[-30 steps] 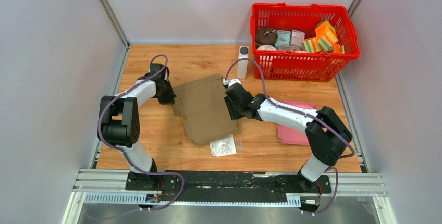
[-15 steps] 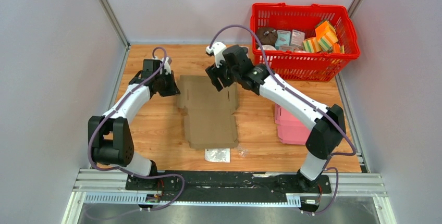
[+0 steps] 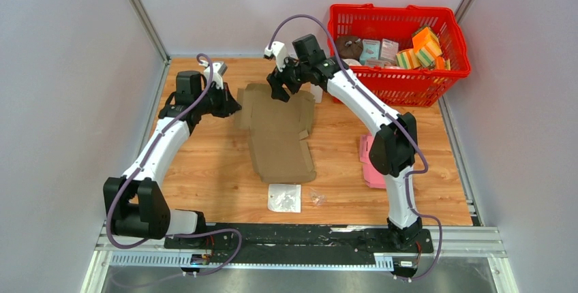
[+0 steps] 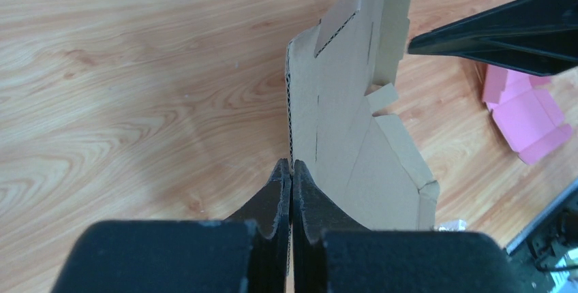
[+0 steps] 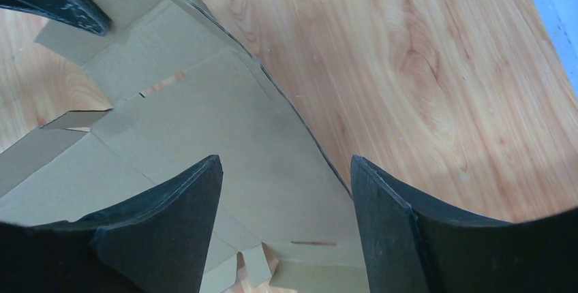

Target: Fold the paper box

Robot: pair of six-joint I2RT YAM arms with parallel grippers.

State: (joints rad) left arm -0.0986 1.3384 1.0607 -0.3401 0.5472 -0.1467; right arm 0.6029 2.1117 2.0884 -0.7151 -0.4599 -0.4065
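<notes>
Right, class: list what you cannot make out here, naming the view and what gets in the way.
- Top view: pink box partly hidden behind the right arm.
- Top view: packet labels in the red basket too small to read.
- Left wrist view: how much cardboard the shut left claw pinches, covered by the claw itself.
- Right wrist view: cardboard cut off by frame edges.
</notes>
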